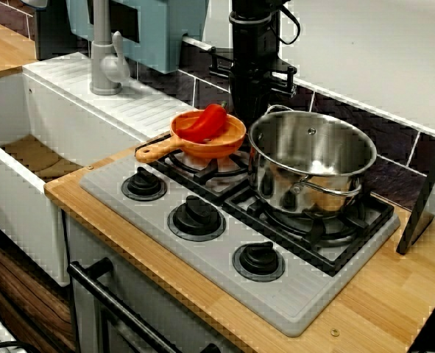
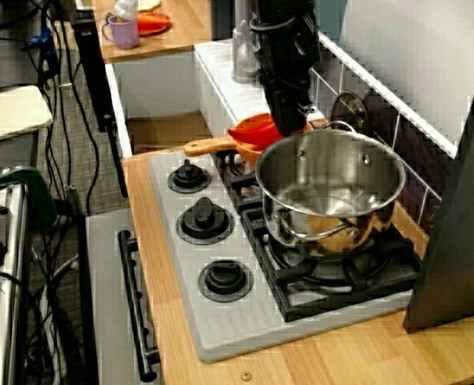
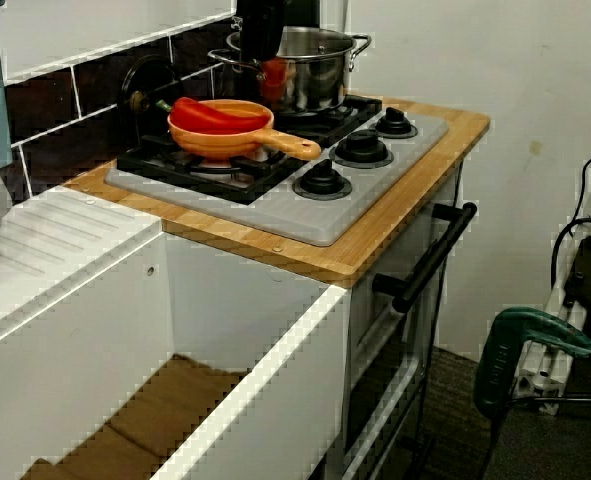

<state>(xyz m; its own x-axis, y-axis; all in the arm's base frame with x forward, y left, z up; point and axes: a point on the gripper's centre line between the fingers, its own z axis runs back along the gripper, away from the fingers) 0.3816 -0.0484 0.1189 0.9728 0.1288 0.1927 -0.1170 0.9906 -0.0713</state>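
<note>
Arm [image 1: 254, 51] drops vertically at the back of the hob [image 1: 291, 294], with the claw [image 2: 289, 122] low and close in front of the tiled wall [image 1: 394, 136]; it is clenched. Orange pan [image 1: 210, 148], with the red pepper [image 1: 204, 121] lying in it, sits just in front of the claw on the sink side, handle pointing away; the steel pot [image 1: 305, 184] stands just beside the claw on the other side, close to the pan. Free room lies above both rims and beyond them, over the knobs [image 1: 195, 215] to the surface [image 1: 394, 294] edge.
</note>
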